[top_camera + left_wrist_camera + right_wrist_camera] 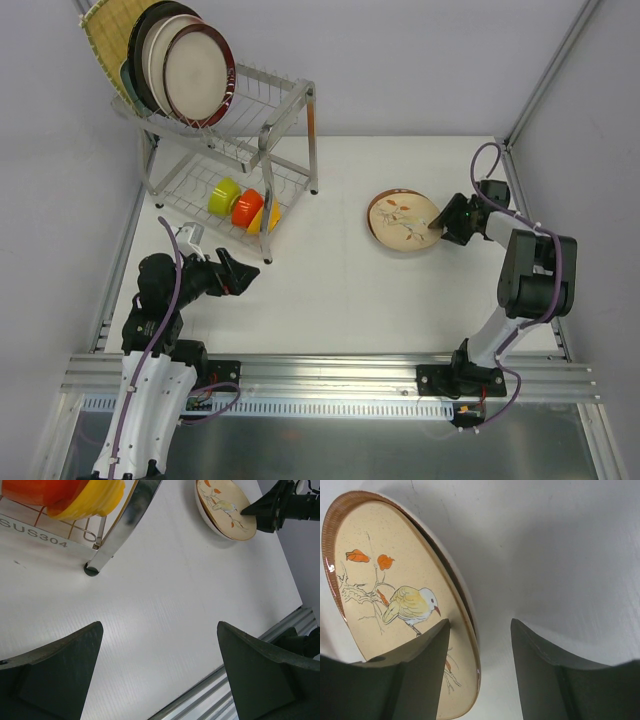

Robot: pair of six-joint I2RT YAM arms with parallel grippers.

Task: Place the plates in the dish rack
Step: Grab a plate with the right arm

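Note:
A cream floral plate (400, 222) with a bird painted on it lies on the white table at the right; it also shows in the left wrist view (225, 507) and the right wrist view (395, 580). My right gripper (437, 225) (480, 625) is open and straddles the plate's right rim, one finger over its face and the other outside the rim with a gap. The dish rack (285, 110) stands at the back left. Its top tier holds a yellow woven plate (105, 40) and several round plates (195, 70) on edge. My left gripper (240, 275) (160, 630) is open and empty, just in front of the rack's front leg.
Green (224, 195), orange (246, 207) and yellow (265, 218) bowls sit in the rack's lower tier. The rack's front leg (120, 530) stands close ahead of my left gripper. An aluminium rail (330, 375) runs along the near table edge.

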